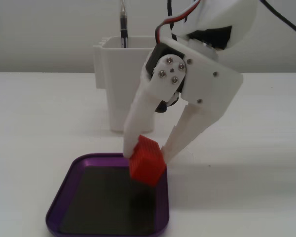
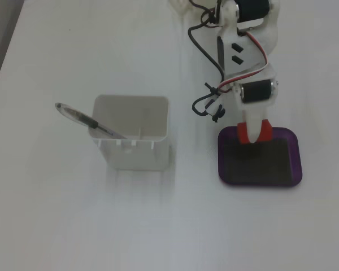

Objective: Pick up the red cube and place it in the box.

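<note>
The red cube [image 1: 147, 161] hangs tilted just above the far right part of the box [image 1: 64, 192], a shallow purple tray with a dark floor. My white gripper [image 1: 147, 154] is shut on the cube, one finger on each side. In the top-down fixed view the cube [image 2: 244, 134] shows as red slivers either side of a white finger, over the box's [image 2: 294, 169] upper edge, and the gripper [image 2: 254, 134] points down at it. A shadow lies on the tray floor under the cube.
A tall white container [image 1: 116, 74] with a pen [image 1: 122, 24] in it stands behind the tray; seen from above, the container [image 2: 133, 135] is left of the tray and the pen [image 2: 85, 119] leans out left. Cables [image 2: 206, 101] hang beside the arm.
</note>
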Controlling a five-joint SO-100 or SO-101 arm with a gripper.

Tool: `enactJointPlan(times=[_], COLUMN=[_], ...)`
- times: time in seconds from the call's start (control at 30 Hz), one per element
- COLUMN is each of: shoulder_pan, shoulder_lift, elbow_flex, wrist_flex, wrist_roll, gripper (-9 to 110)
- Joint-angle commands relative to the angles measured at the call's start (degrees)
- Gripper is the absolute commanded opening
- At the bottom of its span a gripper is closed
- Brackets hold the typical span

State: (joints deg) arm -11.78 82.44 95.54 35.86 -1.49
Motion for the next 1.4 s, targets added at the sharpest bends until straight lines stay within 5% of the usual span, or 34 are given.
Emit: enactJointPlan(times=[0.0,0.63,1.03,1.37], shoulder_pan=[-0.70,-0.18,-0.18,0.09], shoulder_lift=[0.70,3.78,32.34,61.08], elbow_flex=[-0.70,-1.49,1.85,25.14], wrist_flex=[-0.44,5.19,23.73,33.13], wrist_roll=[0.26,0.35,0.35,0.35], gripper=[5,18,21,21])
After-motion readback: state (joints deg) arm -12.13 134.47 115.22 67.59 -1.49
